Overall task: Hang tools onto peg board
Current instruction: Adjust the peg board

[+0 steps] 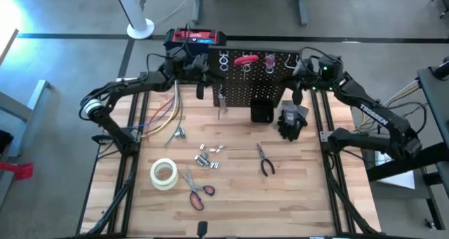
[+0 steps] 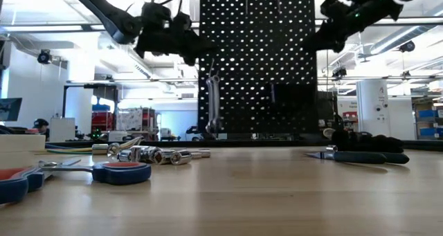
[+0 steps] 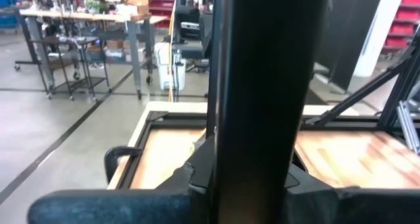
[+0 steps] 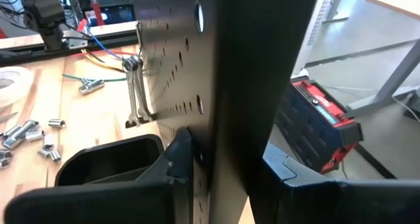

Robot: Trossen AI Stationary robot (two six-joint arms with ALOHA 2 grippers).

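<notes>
- Left end effector [image 1: 198, 69] sits at the peg board's [image 1: 254, 81] left edge, right end effector [image 1: 300, 74] at its right edge. Each wrist view shows the panel edge between the fingers, so both seem clamped on it, though the contact itself is hidden.
- A wrench [image 1: 221, 102] and a red tool [image 1: 246, 59] hang on the panel.
- Scissors [image 1: 195, 188], pliers [image 1: 264, 159] and sockets [image 1: 207, 157] lie on the tabletop [image 1: 295, 190].
- This looks like shifting the board; next comes letting go and fetching a loose tool.

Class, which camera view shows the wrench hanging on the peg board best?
The right wrist view: the wrench hangs close and unobstructed against the peg board. The low view shows it dim, the high view tiny from above, and the left wrist view not at all.
</notes>
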